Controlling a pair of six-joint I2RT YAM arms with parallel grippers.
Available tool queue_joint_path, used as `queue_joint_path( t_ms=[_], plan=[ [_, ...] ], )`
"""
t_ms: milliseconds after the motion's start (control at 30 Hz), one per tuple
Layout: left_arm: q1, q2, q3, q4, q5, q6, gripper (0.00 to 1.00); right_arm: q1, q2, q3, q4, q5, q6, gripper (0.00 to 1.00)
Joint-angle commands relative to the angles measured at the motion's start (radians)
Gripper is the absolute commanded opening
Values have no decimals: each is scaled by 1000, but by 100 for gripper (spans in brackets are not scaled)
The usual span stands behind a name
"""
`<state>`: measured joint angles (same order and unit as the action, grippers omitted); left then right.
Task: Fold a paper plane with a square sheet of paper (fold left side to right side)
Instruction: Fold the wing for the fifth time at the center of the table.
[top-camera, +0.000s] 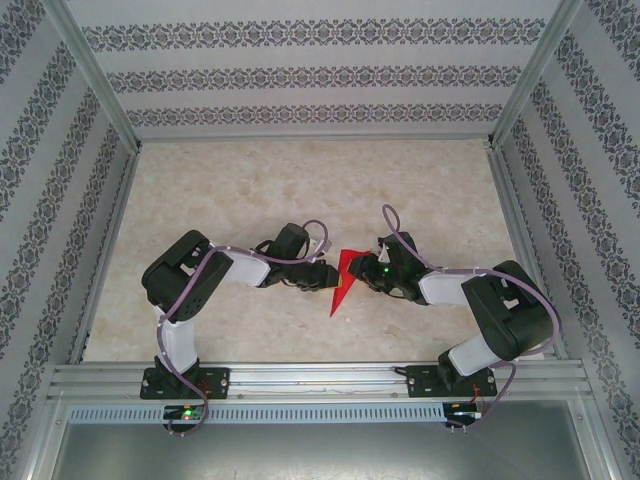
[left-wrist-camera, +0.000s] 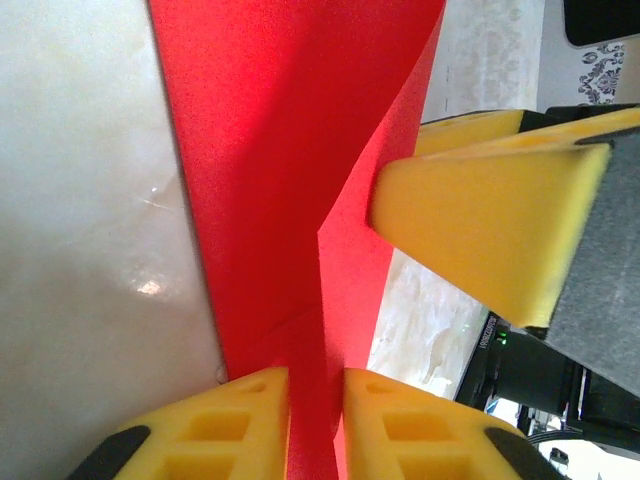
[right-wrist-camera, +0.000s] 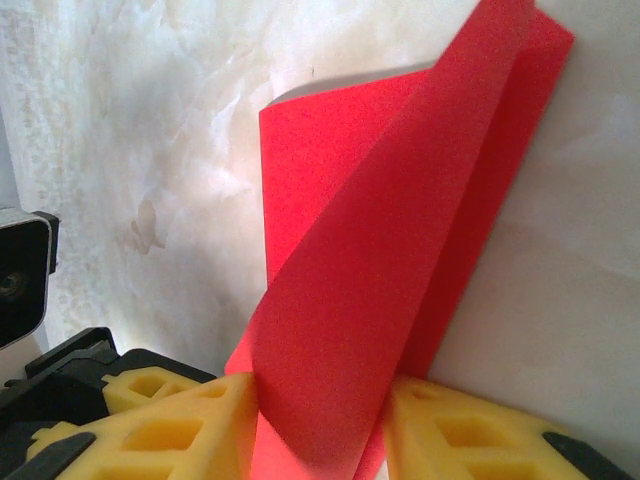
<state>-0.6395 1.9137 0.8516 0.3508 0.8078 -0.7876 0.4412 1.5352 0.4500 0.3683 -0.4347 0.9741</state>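
The red sheet of paper lies mid-table as a narrow pointed shape, its tip toward the near edge. My left gripper comes at it from the left and my right gripper from the right. In the left wrist view a raised ridge of the paper runs between the left gripper jaws, which stand narrow and are still closing on it. The right gripper's yellow fingers stand part open around the paper. In the right wrist view a curled flap of the paper lifts off the table and fills the right gripper.
The pale marbled tabletop has free room behind and to both sides of the paper. Patterned walls and metal frame rails enclose the table. Both arms bend inward, close together over the middle.
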Motion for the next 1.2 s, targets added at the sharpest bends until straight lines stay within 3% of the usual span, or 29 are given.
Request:
queue_joint_path(
  t_ms=[0, 233, 1167],
  plan=[
    [10, 19, 28, 0, 0, 28, 15, 28, 97, 5, 0, 47, -14, 39],
    [11, 27, 37, -40, -31, 57, 9, 30, 98, 6, -6, 48, -17, 39],
    [11, 85, 53, -154, -133, 143, 4, 30, 16, -2, -55, 44, -11, 37]
  ],
)
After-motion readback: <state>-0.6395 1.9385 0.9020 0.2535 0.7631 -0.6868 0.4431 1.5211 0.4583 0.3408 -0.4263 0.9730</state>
